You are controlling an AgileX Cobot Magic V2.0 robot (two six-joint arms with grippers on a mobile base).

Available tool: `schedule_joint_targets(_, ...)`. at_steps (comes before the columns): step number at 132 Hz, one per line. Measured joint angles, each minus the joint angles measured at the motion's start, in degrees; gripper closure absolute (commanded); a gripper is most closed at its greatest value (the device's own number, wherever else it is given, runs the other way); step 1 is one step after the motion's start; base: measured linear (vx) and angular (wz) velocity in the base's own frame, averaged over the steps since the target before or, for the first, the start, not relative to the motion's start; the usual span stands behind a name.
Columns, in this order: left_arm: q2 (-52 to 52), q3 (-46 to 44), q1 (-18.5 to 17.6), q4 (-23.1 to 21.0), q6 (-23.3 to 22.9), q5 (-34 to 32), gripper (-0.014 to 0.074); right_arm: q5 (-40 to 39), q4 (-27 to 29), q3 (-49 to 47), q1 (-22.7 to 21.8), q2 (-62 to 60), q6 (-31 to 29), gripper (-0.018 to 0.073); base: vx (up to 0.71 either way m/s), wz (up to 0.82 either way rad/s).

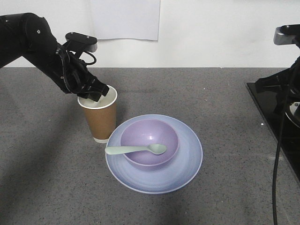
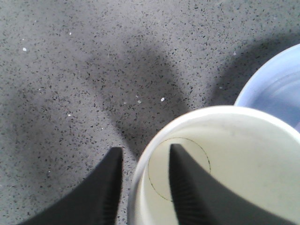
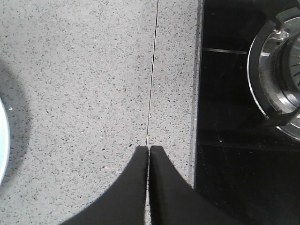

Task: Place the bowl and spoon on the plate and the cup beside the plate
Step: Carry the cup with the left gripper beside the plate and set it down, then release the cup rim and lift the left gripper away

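The brown paper cup stands upright on the grey counter, close against the left edge of the pale blue plate. The lavender bowl sits on the plate. The mint spoon lies with its head in the bowl and its handle over the left rim. My left gripper is open astride the cup's rim. In the left wrist view one finger is outside the cup and one inside, with gaps to the wall on both sides. My right gripper hangs shut and empty over bare counter.
A black cooktop lies at the right edge of the counter, with a round burner just right of the right gripper. A sliver of the plate shows at the left of the right wrist view. A white wall runs behind.
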Motion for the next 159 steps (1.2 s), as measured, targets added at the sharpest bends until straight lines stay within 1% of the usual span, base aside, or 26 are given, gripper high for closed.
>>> schedule_joint_targets(22, -1.52, -0.99, 0.0, 0.2, 0.0, 0.4, 0.0239, 0.0, 0.0, 0.0, 0.0, 0.0, 0.0, 0.0566, 0.0, 0.0)
schedule_joint_targets(33, -2.99, -2.01, 0.0, 0.21, -0.27, 0.46, 0.0253, 0.0, 0.0, 0.0, 0.0, 0.0, 0.0, 0.0566, 0.0, 0.0)
schedule_joint_targets(42, -4.34, -2.99, -0.05, 0.9, -1.31, 0.51, 0.0284, 0.01, 0.0, 0.0, 0.0, 0.0, 0.0, 0.0566, 0.0, 0.0)
schedule_joint_targets(53, -5.87, -3.44, -0.11, 3.07, -3.02, 1.0, 0.0354, 0.01, 0.0, 0.0, 0.0, 0.0, 0.0, 0.0566, 0.0, 0.0)
schedule_joint_targets(61, -7.02, -3.5, -0.17, 6.26, -4.57, 1.48, 0.0419, 0.06, 0.0, 0.0, 0.0, 0.0, 0.0, 0.0566, 0.0, 0.0)
schedule_joint_targets(68, -7.76, -3.5, -0.17, 9.16, -6.57, 1.95, 0.0494, 0.06, 0.0, 0.0, 0.0, 0.0, 0.0, 0.0566, 0.0, 0.0)
schedule_joint_targets(69, -7.88, -3.5, -0.17, 9.55, -6.8, 1.95, 0.0494, 0.06, 0.0, 0.0, 0.0, 0.0, 0.0, 0.0566, 0.0, 0.0)
schedule_joint_targets(70, -8.04, -3.5, -0.17, 10.33, -7.03, 1.95, 0.0515, 0.06, 0.0, 0.0, 0.0, 0.0, 0.0, 0.0566, 0.0, 0.0)
schedule_joint_targets(71, -8.04, -3.5, -0.17, 10.73, -7.52, 1.95, 0.0515, 0.06, 0.0, 0.0, 0.0, 0.0, 0.0, 0.0566, 0.0, 0.0)
schedule_joint_targets(72, -8.17, -3.5, -0.17, 11.08, -7.74, 2.02, 0.0547, 0.06, 0.0, 0.0, 0.0, 0.0, 0.0, 0.0566, 0.0, 0.0)
schedule_joint_targets(73, -8.17, -3.5, -0.17, 11.08, -7.74, 2.02, 0.0547, 0.06, 0.0, 0.0, 0.0, 0.0, 0.0, 0.0566, 0.0, 0.0)
schedule_joint_targets(74, -8.35, -3.5, -0.17, 11.77, -7.93, 2.03, 0.0569, 0.06, 0.0, 0.0, 0.0, 0.0, 0.0, 0.0566, 0.0, 0.0)
schedule_joint_targets(75, -8.35, -3.5, -0.17, 11.77, -7.93, 2.03, 0.0569, 0.06, 0.0, 0.0, 0.0, 0.0, 0.0, 0.0566, 0.0, 0.0)
schedule_joint_targets(76, -8.53, -3.5, -0.17, 12.37, -8.47, 2.03, 0.0591, 0.06, 0.0, 0.0, 0.0, 0.0, 0.0, 0.0566, 0.0, 0.0)
schedule_joint_targets(78, -8.66, -3.5, -0.17, 12.88, -8.74, 2.03, 0.0606, 0.06, 0.0, 0.0, 0.0, 0.0, 0.0, 0.0566, 0.0, 0.0)
schedule_joint_targets(88, -9.22, -3.5, -0.17, 14.5, -9.56, 2.2, 0.0606, 0.12, 0.0, 0.0, 0.0, 0.0, 0.0, 0.0566, 0.0, 0.0)
schedule_joint_targets(97, -9.34, -3.5, -0.17, 14.7, -9.76, 2.39, 0.0606, 0.12, 0.0, 0.0, 0.0, 0.0, 0.0, 0.0566, 0.0, 0.0)
schedule_joint_targets(124, -9.34, -3.5, -0.17, 12.99, -10.36, 1.63, 0.0605, 0.12, 0.0, 0.0, 0.0, 0.0, 0.0, 0.0566, 0.0, 0.0)
schedule_joint_targets(159, -9.34, -3.5, -0.17, 12.33, -11.58, 0.56, 0.0604, 0.17, 0.0, 0.0, 0.0, 0.0, 0.0, 0.0566, 0.0, 0.0)
